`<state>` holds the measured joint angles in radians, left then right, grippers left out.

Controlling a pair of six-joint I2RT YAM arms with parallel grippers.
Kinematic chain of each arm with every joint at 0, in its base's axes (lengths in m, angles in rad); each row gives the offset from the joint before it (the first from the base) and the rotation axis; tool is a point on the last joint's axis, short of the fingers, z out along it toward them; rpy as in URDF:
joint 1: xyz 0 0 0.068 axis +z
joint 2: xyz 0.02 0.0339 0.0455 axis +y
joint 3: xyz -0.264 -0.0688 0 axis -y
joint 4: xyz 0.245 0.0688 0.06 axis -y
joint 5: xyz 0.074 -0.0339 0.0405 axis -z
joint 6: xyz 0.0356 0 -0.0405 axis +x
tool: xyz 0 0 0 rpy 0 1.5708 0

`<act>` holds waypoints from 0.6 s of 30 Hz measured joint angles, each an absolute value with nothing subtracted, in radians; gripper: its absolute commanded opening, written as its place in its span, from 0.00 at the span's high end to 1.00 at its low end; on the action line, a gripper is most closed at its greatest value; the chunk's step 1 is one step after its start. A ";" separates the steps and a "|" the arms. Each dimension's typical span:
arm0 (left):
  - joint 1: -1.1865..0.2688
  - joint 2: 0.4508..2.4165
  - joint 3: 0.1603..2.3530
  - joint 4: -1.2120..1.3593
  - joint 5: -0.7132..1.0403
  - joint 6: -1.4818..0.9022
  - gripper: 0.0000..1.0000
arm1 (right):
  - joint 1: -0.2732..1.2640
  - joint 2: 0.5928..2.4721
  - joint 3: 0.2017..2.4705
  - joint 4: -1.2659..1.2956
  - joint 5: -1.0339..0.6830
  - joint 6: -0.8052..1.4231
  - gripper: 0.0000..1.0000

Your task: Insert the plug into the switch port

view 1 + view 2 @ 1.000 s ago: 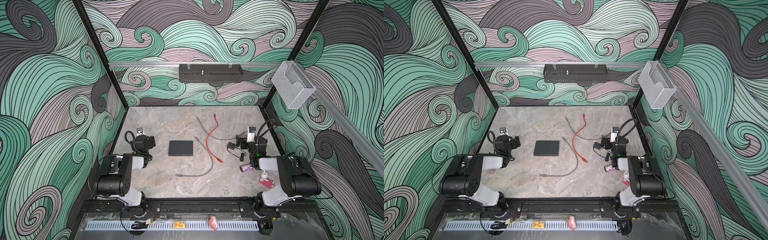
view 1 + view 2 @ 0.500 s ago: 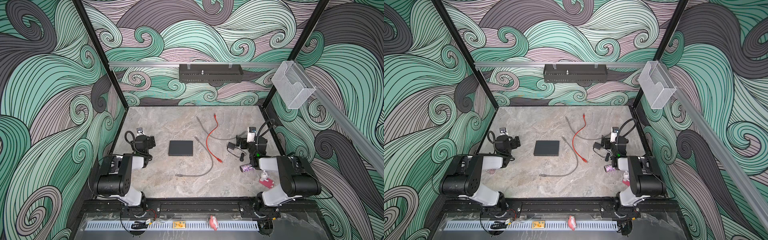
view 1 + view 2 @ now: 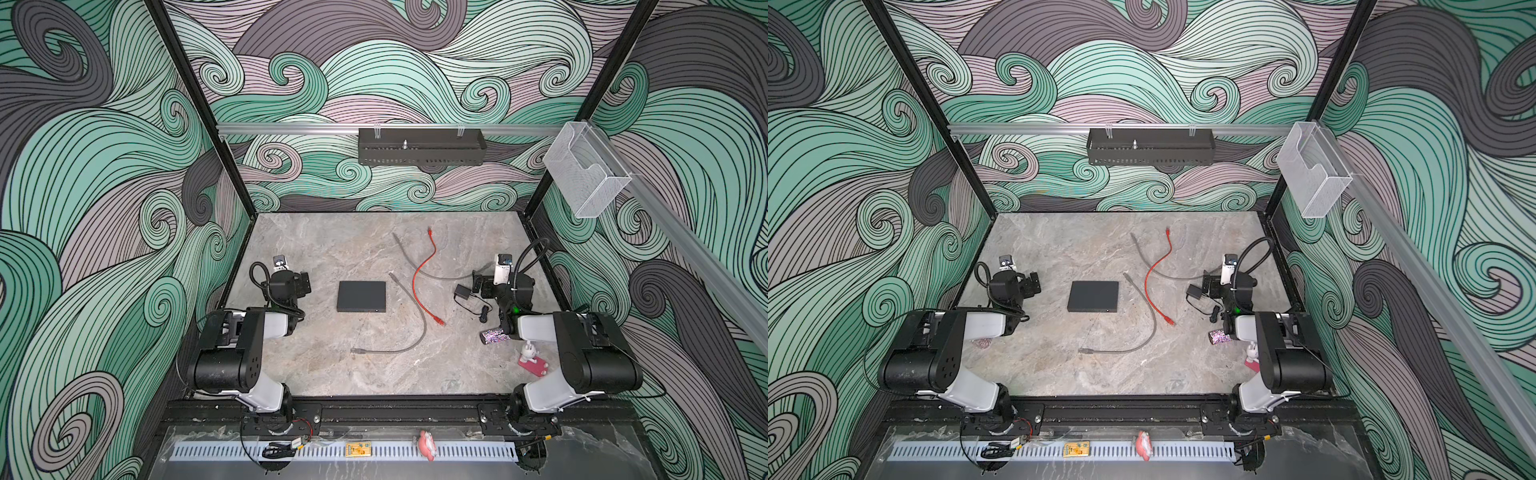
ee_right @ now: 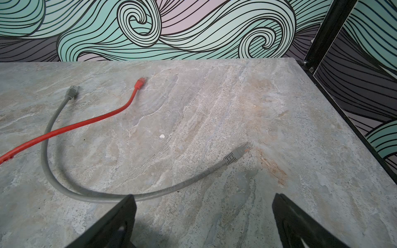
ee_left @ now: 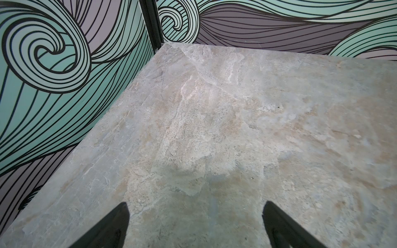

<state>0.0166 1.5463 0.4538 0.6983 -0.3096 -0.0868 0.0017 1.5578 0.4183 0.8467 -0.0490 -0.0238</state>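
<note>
The switch point(image 3: 360, 296) point(image 3: 1093, 296), a flat matte-black box, lies mid-table in both top views. To its right lie a red cable point(image 3: 424, 270) with a plug point(image 3: 439, 321) at its near end, a grey cable point(image 3: 415, 332) curving toward the front, and a second grey cable point(image 4: 64, 184) whose plug point(image 4: 236, 153) lies just ahead of my right gripper point(image 4: 204, 196). That gripper point(image 3: 478, 282) is open and holds nothing. My left gripper point(image 3: 305, 282) point(image 5: 194, 206) stands open over bare table, left of the switch.
A small black adapter point(image 3: 462, 291) with a thin cord sits beside the right gripper. A glittery cylinder point(image 3: 494, 336) and a pink figure point(image 3: 532, 361) lie near the right arm. A black tray point(image 3: 422, 146) and a clear bin point(image 3: 586, 170) hang on the walls.
</note>
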 measured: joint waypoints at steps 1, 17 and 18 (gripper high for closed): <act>0.017 1.546 0.454 0.698 -0.310 -0.087 0.01 | 0.002 1.558 0.418 0.847 -0.049 -0.024 0.01; 0.027 1.536 0.638 0.394 -0.278 -0.086 0.03 | -0.038 1.393 0.504 0.601 -0.033 0.021 0.00; 0.027 1.536 0.704 0.323 -0.269 -0.085 0.05 | -0.040 1.369 0.524 0.580 -0.034 0.028 0.00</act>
<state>0.0269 1.5360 0.7040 0.3225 -0.2691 -0.0849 -0.0402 1.3689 0.5236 0.5804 -0.0341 0.0280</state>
